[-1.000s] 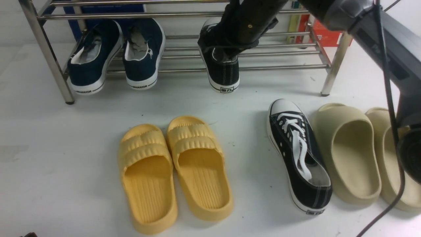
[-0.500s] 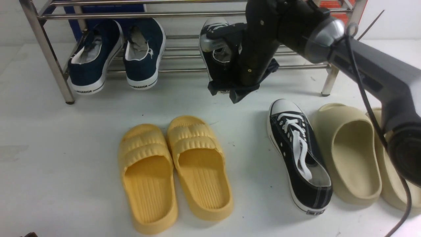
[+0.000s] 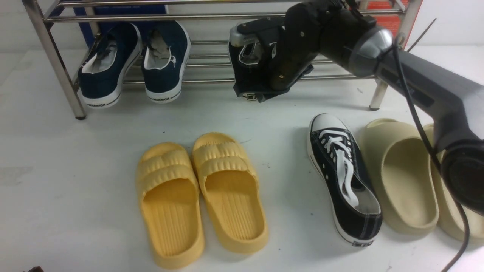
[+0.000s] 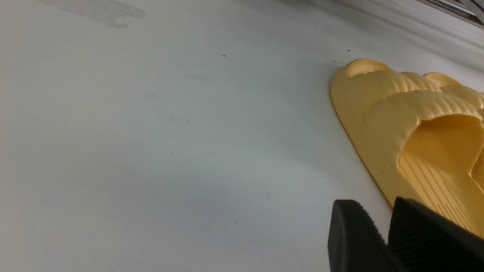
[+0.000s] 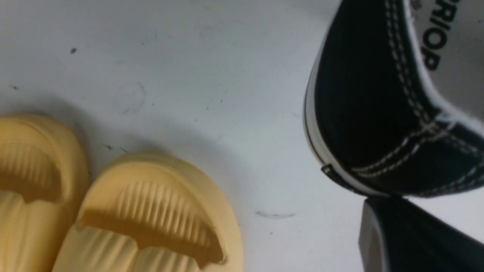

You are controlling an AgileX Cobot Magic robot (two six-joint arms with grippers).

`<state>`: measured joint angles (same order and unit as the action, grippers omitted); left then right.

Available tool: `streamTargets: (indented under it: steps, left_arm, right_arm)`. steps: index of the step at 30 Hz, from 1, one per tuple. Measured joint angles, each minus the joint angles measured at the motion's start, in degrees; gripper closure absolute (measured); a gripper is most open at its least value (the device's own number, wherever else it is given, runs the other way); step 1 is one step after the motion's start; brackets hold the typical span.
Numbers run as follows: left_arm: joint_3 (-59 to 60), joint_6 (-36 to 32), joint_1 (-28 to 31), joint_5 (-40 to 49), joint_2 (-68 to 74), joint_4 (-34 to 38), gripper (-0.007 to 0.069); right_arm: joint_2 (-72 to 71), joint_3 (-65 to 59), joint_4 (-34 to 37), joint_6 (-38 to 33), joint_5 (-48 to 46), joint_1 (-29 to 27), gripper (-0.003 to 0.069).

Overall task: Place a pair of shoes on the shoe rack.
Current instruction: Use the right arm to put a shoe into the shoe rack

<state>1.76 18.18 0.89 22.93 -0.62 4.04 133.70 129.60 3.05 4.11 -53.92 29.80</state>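
Right against the lower finger (image 5: pixel 416 238) of the right hand (image 3: pixel 261 92) sits the heel of the first black sneaker (image 5: pixel 363 113). It lies on the lower visible tier of the shoe rack (image 3: pixel 208 80), its heel label (image 3: pixel 251 97) peeking out beneath the hand. Only one finger shows, so I cannot tell whether that hand grips the heel or merely nudges it.

The step looks like seating this shoe. I would press along its length, away from the robot, until the sole bridges several bars and the heel stops overhanging. Then I would draw the hand straight back, under the upper bar (image 3: pixel 189 17), so nothing drags the shoe out.

The second black sneaker (image 3: pixel 344 177) waits on the bench (image 3: pixel 56 189), nearer the robot than the hand and to its right, just beside a beige slide (image 3: pixel 401 181). Half the task likely remains. The left hand (image 4: pixel 387 215) is partly open and empty, low over the bench near a yellow slide (image 4: pixel 397 124).

Half a second ago the right hand hung lower, in front of the rack; it has since risen and swung left over the heel. Compared with a second ago, the heel label sits further left and slightly back. The second sneaker has not moved.
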Motion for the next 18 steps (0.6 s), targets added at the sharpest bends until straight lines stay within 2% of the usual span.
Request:
streamTargets:
  steps: [11,15,18]
  left_arm:
    - [0.0,0.0,0.0,0.0,0.0,0.0,0.0442]
    - [0.0,0.0,0.0,0.0,0.0,0.0,0.0438]
    - [0.0,0.0,0.0,0.0,0.0,0.0,0.0438]
  right_arm:
    - [0.0,0.0,-3.05,2.92,2.16,-0.05,0.064]
    - [-0.2,0.0,-1.6,2.86,-1.26,-0.05,0.0636]
    - [-2.16,0.0,2.15,0.78,-7.35,-0.05,0.0633]
